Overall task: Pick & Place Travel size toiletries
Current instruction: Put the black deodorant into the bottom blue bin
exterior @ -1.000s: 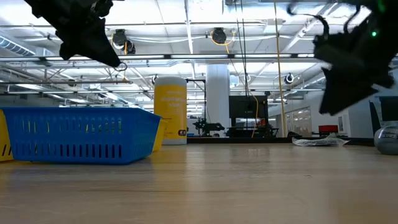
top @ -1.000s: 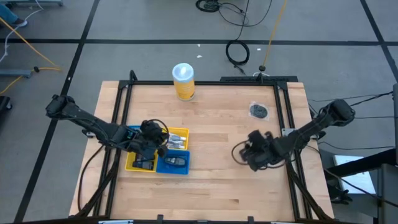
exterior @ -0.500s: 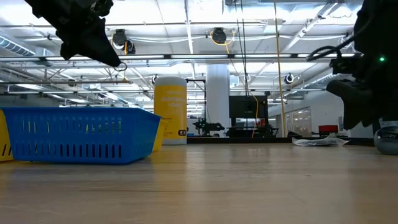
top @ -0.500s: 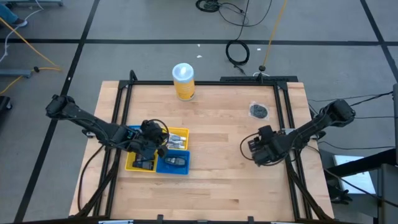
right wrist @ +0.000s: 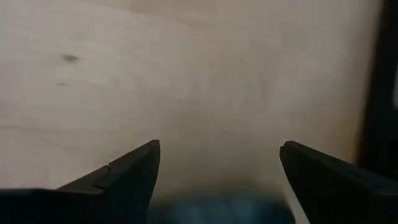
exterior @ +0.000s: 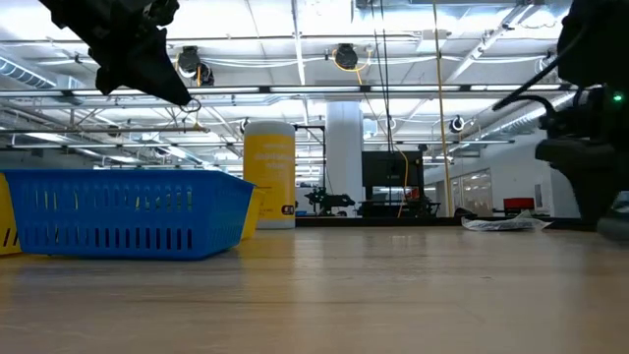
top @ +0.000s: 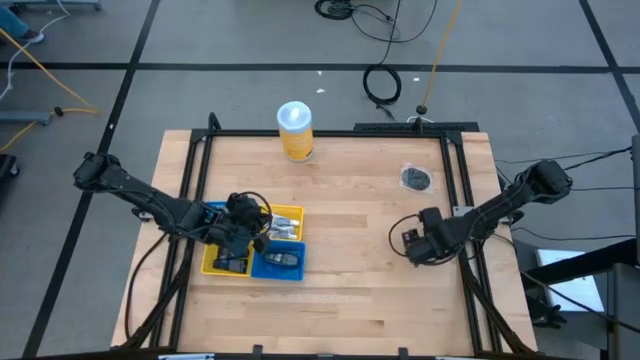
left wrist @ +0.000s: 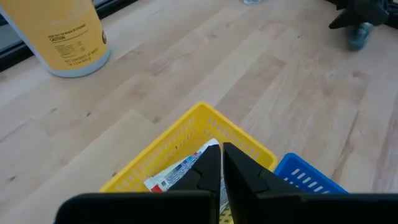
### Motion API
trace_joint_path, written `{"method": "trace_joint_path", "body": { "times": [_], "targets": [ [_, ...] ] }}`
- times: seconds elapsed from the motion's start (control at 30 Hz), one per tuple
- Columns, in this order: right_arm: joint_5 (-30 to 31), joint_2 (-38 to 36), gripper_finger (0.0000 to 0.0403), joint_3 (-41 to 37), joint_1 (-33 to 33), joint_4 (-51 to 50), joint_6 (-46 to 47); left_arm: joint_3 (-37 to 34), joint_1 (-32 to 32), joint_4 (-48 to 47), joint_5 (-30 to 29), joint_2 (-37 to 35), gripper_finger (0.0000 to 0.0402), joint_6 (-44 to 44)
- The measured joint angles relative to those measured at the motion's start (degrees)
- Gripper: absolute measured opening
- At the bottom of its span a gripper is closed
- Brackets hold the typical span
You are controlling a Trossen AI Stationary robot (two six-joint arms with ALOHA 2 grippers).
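My right gripper (top: 409, 246) stands open low over the table's right side. Between its fingers (right wrist: 134, 165) lies a round blue-grey toiletry (right wrist: 217, 208), which also shows under that gripper in the left wrist view (left wrist: 359, 36); my arm hides it in the high view. Another dark round toiletry in a clear wrapper (top: 416, 178) lies flat at the far right. My left gripper (left wrist: 222, 163) hangs shut and empty above the yellow tray (top: 288, 224), which holds wrapped toiletries (left wrist: 183, 171). A dark toiletry lies in the blue tray (top: 281, 261).
A tall yellow canister with a white lid (top: 295, 130) stands at the table's far edge. A second yellow tray (top: 224, 262) sits left of the blue one. A black frame rail (top: 455, 200) runs along the right side. Bare wood lies between the trays and my right gripper.
My right gripper has gone toward the table's right edge and down, ending low over the blue-grey toiletry. My left gripper has kept still above the trays.
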Motion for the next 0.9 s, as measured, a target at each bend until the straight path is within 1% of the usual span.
{"method": "trace_joint_path", "body": {
  "times": [0.17, 0.27, 0.4, 0.5, 0.53, 0.6, 0.7, 0.8, 0.9],
  "targets": [
    [-0.34, -0.01, 0.0309, -0.49, 0.52, 6.35, -2.97, 0.0, 0.0, 0.0, -0.01, 0.0, 0.0014, -0.12],
    [0.02, -0.01, 0.0305, -0.87, 0.46, 12.64, -7.69, 0.0, 0.0, 0.12, -0.02, 0.0, 0.0004, -0.08],
    [4.74, -0.15, 0.0305, -0.82, -0.22, 20.35, -19.05, 0.0, 0.0, 0.31, -0.02, 0.0, 0.0006, -0.08],
    [5.22, -0.78, 0.0304, 0.15, -0.52, 21.44, -29.98, 0.0, 0.0, 0.28, -0.02, 0.0, 0.0017, -0.12],
    [4.22, -1.02, 0.0304, 0.57, -0.18, 20.9, -32.19, 0.0, 0.0, 0.3, -0.02, 0.0, 0.0019, -0.12],
    [0.01, -1.73, 0.0304, 1.74, 0.25, 17.54, -32.89, 0.0, 0.0, 0.31, -0.02, 0.0, 0.002, -0.15],
    [-4.69, -1.95, 0.0304, 4.21, 0.86, 10.39, -30.5, 0.0, 0.11, 0.33, -0.15, 0.0, 0.0013, -0.1],
    [-8.66, -1.98, 0.0304, 5.54, 1.04, 0.83, -27.22, 0.0, 0.11, 0.35, -0.17, 0.0, 0.0003, -0.12],
    [-13.63, -1.98, 0.0304, 6.02, 1.04, -6.94, -23.2, 0.0, 0.11, 0.37, -0.17, 0.0, 0.0005, -0.15]
  ]
}}
